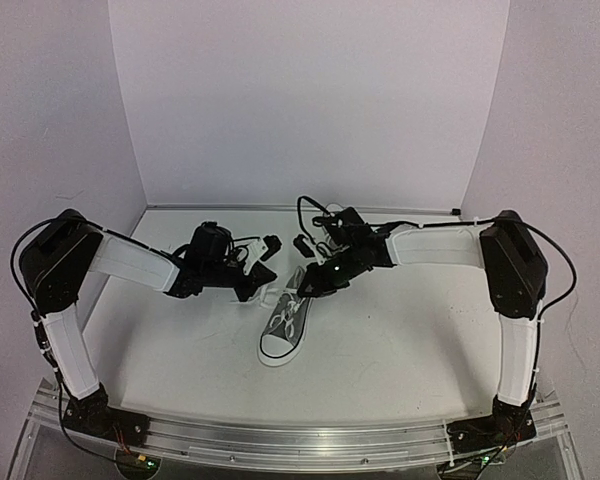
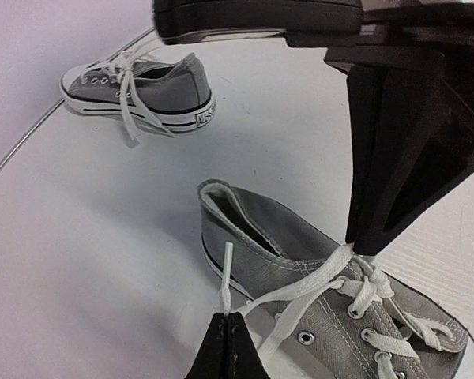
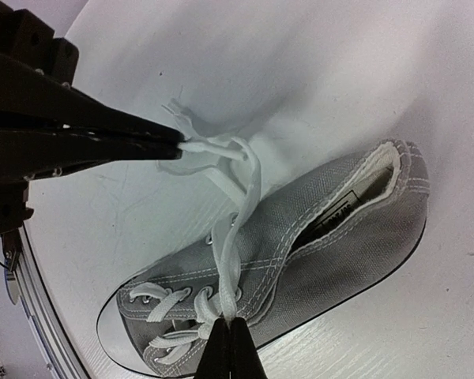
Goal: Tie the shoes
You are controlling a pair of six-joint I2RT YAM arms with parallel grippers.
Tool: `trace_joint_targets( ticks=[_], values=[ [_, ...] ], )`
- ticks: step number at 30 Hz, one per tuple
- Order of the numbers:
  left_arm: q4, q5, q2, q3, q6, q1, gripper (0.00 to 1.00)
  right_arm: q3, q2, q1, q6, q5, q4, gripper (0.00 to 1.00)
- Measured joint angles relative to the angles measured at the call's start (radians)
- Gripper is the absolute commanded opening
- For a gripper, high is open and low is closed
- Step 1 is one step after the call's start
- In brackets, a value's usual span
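Observation:
A grey shoe [image 1: 285, 325] with white laces lies mid-table, toe toward the arms. My left gripper [image 1: 270, 280] hovers just to the left of it. In the left wrist view the left gripper [image 2: 227, 316] is shut on the end of one lace [image 2: 300, 290], with the lace's tip sticking up above its jaws. My right gripper [image 3: 230, 322] is shut on a strand of lace [image 3: 241, 205] just above the top eyelets of the same shoe [image 3: 332, 237]. The lace crosses in a loose knot between them. A second grey shoe [image 2: 166, 83] lies on its sole farther back.
White walls close the table on the back and both sides. The arm bases sit on a metal rail [image 1: 300, 435] at the near edge. The right arm's cable [image 1: 310, 205] loops above the back shoe.

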Motion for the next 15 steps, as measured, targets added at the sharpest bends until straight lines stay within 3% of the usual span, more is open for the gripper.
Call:
trace_joint_targets(
  ticks=[15],
  values=[
    [-0.052,0.201,0.089,0.111,0.281,0.018,0.0,-0.068,-0.03,0.0,-0.069,-0.055,0.03,0.0]
  ],
)
